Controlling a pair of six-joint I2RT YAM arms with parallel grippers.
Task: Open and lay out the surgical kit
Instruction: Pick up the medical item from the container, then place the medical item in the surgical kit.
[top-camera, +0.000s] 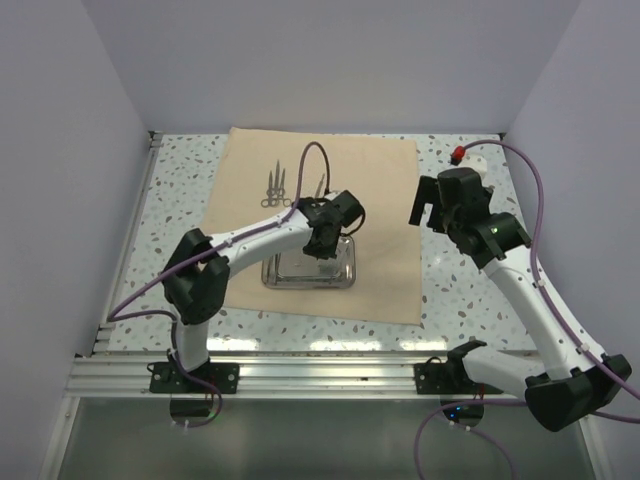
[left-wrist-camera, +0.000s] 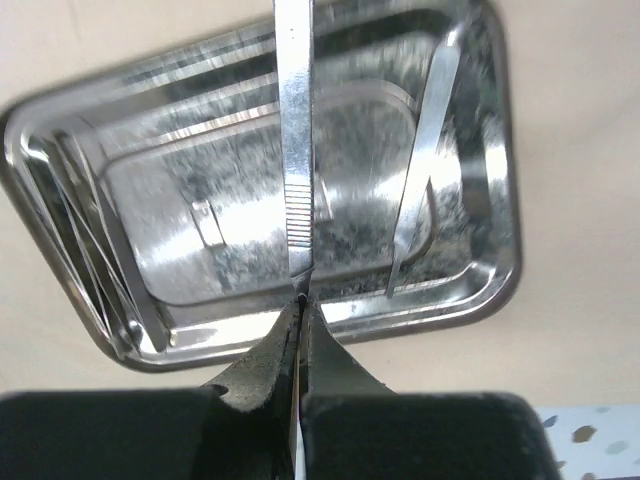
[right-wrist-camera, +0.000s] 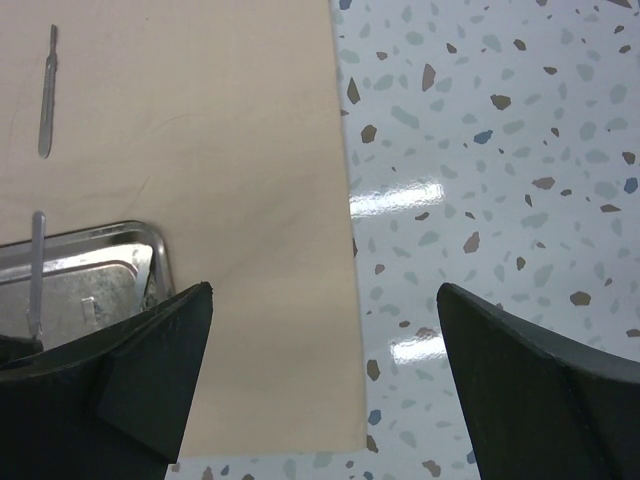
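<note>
The tan cloth wrap (top-camera: 385, 250) lies spread flat on the table. The shiny steel tray (top-camera: 347, 283) sits on its near middle. My left gripper (top-camera: 325, 240) hovers over the tray. In the left wrist view it (left-wrist-camera: 302, 305) is shut on one end of a thin flat metal instrument (left-wrist-camera: 295, 150), which points away across the tray (left-wrist-camera: 480, 290). Another thin instrument (left-wrist-camera: 425, 160) lies in the tray at the right, and more lean against its left wall (left-wrist-camera: 90, 240). Scissors (top-camera: 275, 188) and a slim instrument (top-camera: 320, 185) lie on the cloth behind the tray. My right gripper (top-camera: 430, 215) is open and empty above the cloth's right edge.
In the right wrist view, the right gripper (right-wrist-camera: 325, 310) straddles the cloth's (right-wrist-camera: 250, 200) right edge, with speckled tabletop (right-wrist-camera: 500, 150) to the right. A scalpel handle (right-wrist-camera: 46, 95) lies on the cloth, and the tray corner (right-wrist-camera: 150, 245) shows at the left. White walls enclose the table.
</note>
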